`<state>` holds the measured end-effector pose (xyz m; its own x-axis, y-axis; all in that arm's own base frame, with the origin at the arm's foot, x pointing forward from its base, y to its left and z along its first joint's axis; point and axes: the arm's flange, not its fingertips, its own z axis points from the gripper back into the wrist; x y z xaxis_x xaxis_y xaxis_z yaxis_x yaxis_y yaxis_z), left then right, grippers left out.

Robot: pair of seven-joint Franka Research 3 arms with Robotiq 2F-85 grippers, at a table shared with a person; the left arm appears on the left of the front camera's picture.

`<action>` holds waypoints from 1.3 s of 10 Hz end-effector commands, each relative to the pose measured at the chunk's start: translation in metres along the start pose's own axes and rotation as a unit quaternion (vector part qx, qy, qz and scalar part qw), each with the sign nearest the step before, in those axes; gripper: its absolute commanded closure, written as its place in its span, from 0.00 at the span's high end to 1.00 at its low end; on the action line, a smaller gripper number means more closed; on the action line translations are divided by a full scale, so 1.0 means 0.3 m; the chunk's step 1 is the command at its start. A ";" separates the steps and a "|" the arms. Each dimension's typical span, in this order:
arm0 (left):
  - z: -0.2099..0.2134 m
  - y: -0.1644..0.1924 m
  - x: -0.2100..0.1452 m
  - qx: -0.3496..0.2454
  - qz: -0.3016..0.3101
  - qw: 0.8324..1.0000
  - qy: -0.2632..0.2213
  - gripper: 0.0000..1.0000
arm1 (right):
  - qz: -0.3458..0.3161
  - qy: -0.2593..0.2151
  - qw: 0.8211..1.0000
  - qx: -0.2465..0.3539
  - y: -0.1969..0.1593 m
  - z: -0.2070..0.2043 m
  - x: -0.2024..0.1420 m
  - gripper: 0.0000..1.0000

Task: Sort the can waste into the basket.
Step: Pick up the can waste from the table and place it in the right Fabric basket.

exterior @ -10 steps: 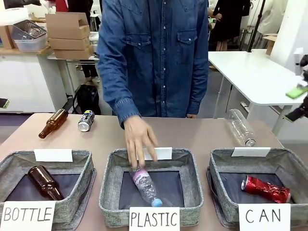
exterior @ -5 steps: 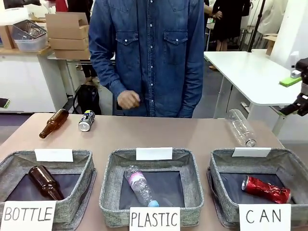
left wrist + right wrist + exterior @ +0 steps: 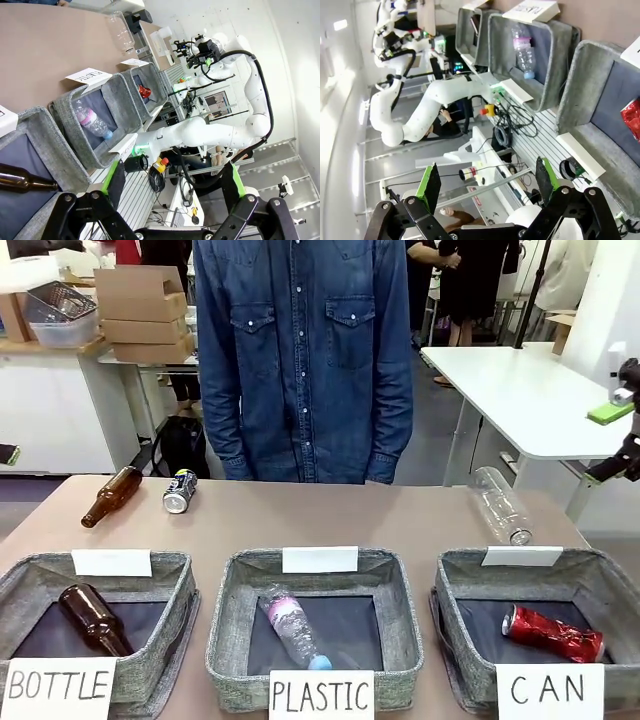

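Note:
A shiny red can (image 3: pixel 552 632) lies in the grey basket labelled "CAN" (image 3: pixel 455 585) at the front right. The red can (image 3: pixel 144 91) also shows in the left wrist view, and at the right edge of the right wrist view (image 3: pixel 632 117). A black-and-silver can (image 3: pixel 179 491) lies on its side on the table at the far left. My left gripper (image 3: pixel 174 182) hangs open off the table's left side, holding nothing. My right gripper (image 3: pixel 486 185) is open too, beside the CAN basket (image 3: pixel 590 85).
A brown bottle (image 3: pixel 110 496) lies by the black-and-silver can, a clear bottle (image 3: pixel 498 505) at the far right. The BOTTLE basket (image 3: pixel 150 570) holds a brown bottle, the PLASTIC basket (image 3: pixel 235 590) a plastic bottle (image 3: pixel 290 625). A person (image 3: pixel 305 360) stands at the far edge.
The person's hand has let go of the plastic bottle in the PLASTIC basket and drawn back; both arms now hang at the sides. My grippers stay open.

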<state>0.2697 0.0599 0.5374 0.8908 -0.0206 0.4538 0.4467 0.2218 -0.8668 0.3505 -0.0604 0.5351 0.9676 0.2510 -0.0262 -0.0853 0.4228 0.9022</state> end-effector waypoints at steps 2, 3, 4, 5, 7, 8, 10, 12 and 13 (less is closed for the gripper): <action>0.000 0.000 0.000 0.000 0.000 1.000 0.000 1.00 | 0.008 0.006 1.000 -0.002 -0.003 0.002 -0.006 1.00; -0.009 0.001 0.045 0.097 -0.027 0.995 0.011 1.00 | 0.008 0.006 1.000 -0.002 -0.003 0.002 -0.006 1.00; -0.049 0.025 0.120 0.206 -0.050 0.977 0.032 1.00 | 0.008 0.006 1.000 -0.002 -0.003 0.002 -0.006 1.00; -0.112 0.074 0.206 0.315 -0.069 0.945 0.056 1.00 | 0.008 0.006 1.000 -0.002 -0.003 0.002 -0.006 1.00; -0.277 0.213 0.353 0.468 -0.095 0.871 0.114 1.00 | 0.008 0.006 1.000 -0.002 -0.003 0.002 -0.006 1.00; -0.343 0.281 0.395 0.495 -0.110 0.854 0.116 1.00 | 0.008 0.006 1.000 -0.002 -0.003 0.002 -0.006 1.00; -0.415 0.309 0.428 0.458 -0.063 0.885 0.049 1.00 | 0.008 0.006 1.000 -0.002 -0.003 0.002 -0.006 1.00; -0.393 0.247 0.393 0.452 -0.160 0.871 0.106 1.00 | 0.008 0.006 1.000 -0.002 -0.003 0.002 -0.006 1.00; -0.450 0.325 0.422 0.473 -0.138 0.866 0.090 1.00 | 0.008 0.006 1.000 -0.002 -0.003 0.002 -0.006 1.00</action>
<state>0.4330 -0.0500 0.4899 0.7837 -0.3526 0.5113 0.4820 0.8644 -0.1428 0.3511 -0.0599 0.5342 0.9670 0.2531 -0.0291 -0.0836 0.4231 0.9022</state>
